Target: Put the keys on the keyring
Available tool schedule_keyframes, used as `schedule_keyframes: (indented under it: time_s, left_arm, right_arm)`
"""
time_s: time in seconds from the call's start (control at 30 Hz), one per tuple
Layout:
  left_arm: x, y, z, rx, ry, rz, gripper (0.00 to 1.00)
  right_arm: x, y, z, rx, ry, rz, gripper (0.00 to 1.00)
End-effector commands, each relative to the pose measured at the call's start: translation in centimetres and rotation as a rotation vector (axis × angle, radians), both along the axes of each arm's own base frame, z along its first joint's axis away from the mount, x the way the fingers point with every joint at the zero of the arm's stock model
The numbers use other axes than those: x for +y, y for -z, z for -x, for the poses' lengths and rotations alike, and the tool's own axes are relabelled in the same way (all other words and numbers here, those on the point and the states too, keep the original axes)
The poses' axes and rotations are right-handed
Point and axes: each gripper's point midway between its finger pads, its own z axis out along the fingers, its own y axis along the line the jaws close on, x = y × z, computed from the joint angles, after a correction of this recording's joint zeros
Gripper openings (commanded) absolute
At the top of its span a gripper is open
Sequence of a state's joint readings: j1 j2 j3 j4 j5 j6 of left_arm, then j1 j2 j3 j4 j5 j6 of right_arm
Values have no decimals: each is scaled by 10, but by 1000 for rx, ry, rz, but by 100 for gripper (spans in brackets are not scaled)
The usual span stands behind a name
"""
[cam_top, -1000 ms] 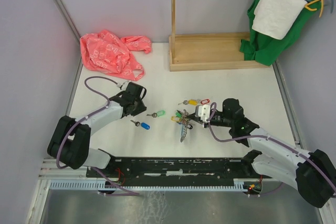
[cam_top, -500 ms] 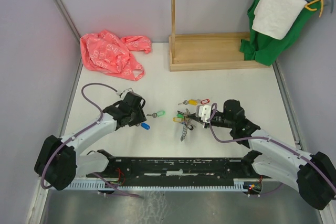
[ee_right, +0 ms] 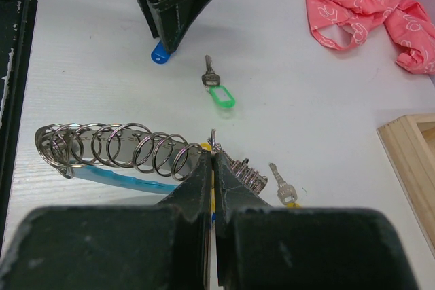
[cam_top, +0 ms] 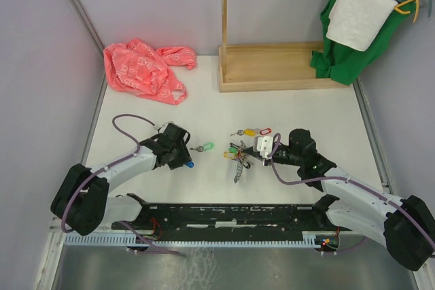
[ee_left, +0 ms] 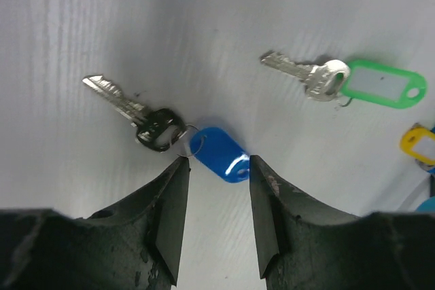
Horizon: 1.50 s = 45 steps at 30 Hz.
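Keyring held above the table, seen as a coil of wire loops over a light-blue sleeve only from the right wrist. Pinched at one loop by right gripper, fingers pressed together. From the left wrist: left gripper spread, straddling blue tag; green-tagged key near. Tag windows unreadable. Left arm low, right arm raised, both reaching inward.

You will find no readable text, brand, number or sign here: the green key tag shows only a blank pale insert, the blue tag is plain, and the pink bag carries illegible white print.
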State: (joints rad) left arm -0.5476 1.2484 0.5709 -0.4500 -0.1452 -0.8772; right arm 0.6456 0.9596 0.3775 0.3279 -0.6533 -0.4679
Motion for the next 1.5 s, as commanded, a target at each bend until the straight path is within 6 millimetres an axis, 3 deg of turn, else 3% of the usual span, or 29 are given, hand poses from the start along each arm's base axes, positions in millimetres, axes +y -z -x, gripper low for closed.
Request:
schedule_keyframes:
  time_s: [0.0,0.27,0.4,0.67,0.8,1.1,1.27,1.47]
  left_arm:
    - [-38,-8,-24,-49,12,140,48]
    - [-72,-22,-84,-150,56,158,49]
    - [-82,-42,-96,-186,123,163,49]
    - [-6,-42,-68,-175,80,-140,50]
    - [11,-29,-59,-137,32,-120,51]
    - [23,-1,-57,-55,-45,9,49]
    - [7,10,-33,30,-25,117,45]
    - [-27,10,0,88,15,245,45]
  right_arm:
    - [3,-22,-3,-67,-6,-61,1]
    - [3,-22,-3,-69,-4,-62,1]
    - [2,-23,-3,-70,-2,-63,1]
    - [3,-23,-2,-71,-10,-67,1]
    - [4,-23,-2,-68,-14,-70,1]
    - [4,-22,0,-63,-18,-70,1]
    - [3,-25,0,-71,-16,-74,1]
    - [3,-26,1,-74,-14,-76,1]
